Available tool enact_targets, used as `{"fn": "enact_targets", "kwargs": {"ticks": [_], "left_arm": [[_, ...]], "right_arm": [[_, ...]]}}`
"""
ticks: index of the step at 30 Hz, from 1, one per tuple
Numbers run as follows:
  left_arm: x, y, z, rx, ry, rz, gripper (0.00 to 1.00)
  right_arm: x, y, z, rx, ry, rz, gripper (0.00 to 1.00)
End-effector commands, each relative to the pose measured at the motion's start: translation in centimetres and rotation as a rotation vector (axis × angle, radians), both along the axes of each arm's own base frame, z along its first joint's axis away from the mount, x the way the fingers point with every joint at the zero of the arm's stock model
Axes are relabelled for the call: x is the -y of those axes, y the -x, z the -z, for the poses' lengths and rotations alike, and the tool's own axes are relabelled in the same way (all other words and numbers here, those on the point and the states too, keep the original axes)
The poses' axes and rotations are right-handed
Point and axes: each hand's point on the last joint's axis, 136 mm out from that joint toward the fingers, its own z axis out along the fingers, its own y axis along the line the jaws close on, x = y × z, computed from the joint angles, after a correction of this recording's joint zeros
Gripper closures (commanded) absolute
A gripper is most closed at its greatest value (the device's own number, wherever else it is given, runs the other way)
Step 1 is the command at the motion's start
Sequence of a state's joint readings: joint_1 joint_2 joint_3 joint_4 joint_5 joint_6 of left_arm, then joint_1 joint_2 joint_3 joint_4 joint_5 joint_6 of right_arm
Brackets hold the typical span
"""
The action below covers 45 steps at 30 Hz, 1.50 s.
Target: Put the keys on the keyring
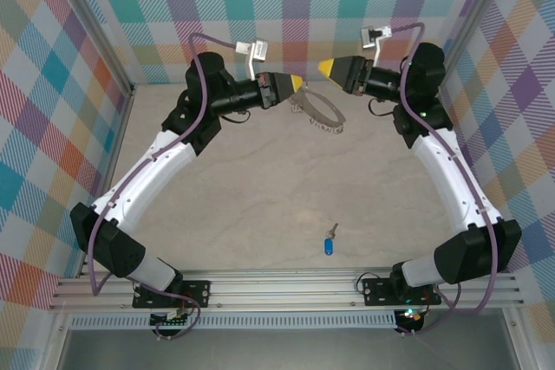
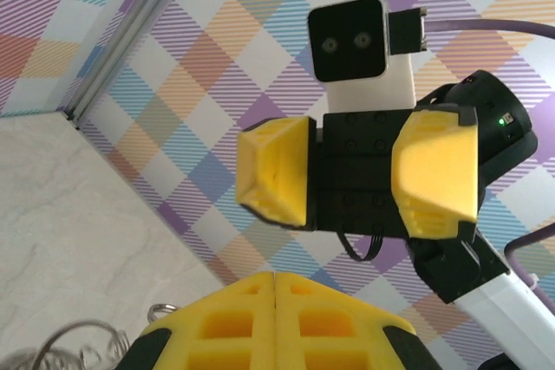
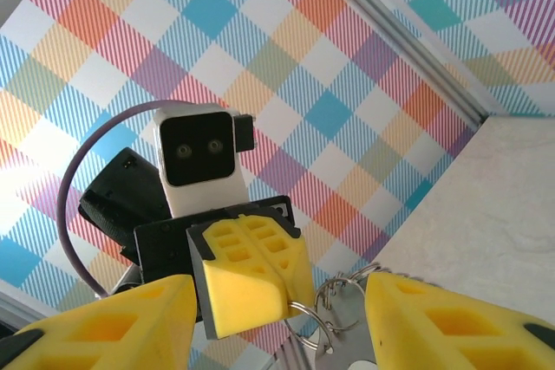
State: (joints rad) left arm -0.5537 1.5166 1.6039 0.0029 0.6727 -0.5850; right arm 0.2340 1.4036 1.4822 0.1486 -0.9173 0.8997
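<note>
1 overhead, 2 face-to-face wrist views

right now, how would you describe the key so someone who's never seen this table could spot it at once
On the pale marbled table, look just ahead of the metal rail at its near edge, a little right of centre. The key lies there alone: tiny, blue oval head, short silver shank, unlike the big silver keyring at the far side.
</note>
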Motion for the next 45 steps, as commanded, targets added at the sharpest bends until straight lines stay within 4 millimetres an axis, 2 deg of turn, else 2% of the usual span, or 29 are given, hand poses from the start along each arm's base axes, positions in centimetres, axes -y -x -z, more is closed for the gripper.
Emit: {"fn": "enact_targets", "kwargs": {"ticks": [1,9,21,30,45], "left_arm": [[-0.8,1.8,-3.8,0.124,0.025,0.045,1.00],[-0.7,2.4,-5.1,0.154,0.025,0.102,1.00],[-0.3,2.8,-5.4,0.162,0.017,0.149,1.00],[-0.1,2.9,-5.7,0.159,0.022,0.179,1.00],[0.3,3.3,-5.9,0.155,0.033,0.197,1.00]], "right_arm": [[0.2,0.9,-0.3,0.042,0.015,-0.016,0.46],[-0.4,1.8,-0.5,0.077,0.029,-0.109,0.52],[-0.6,3.6,-1.9,0.118,0.014,-0.187,0.63],[-0.7,3.8,-2.2,0.128,0.012,-0.187,0.64],[-2.0,4.1,-2.4,0.134,0.010,-0.230,0.67]]}}
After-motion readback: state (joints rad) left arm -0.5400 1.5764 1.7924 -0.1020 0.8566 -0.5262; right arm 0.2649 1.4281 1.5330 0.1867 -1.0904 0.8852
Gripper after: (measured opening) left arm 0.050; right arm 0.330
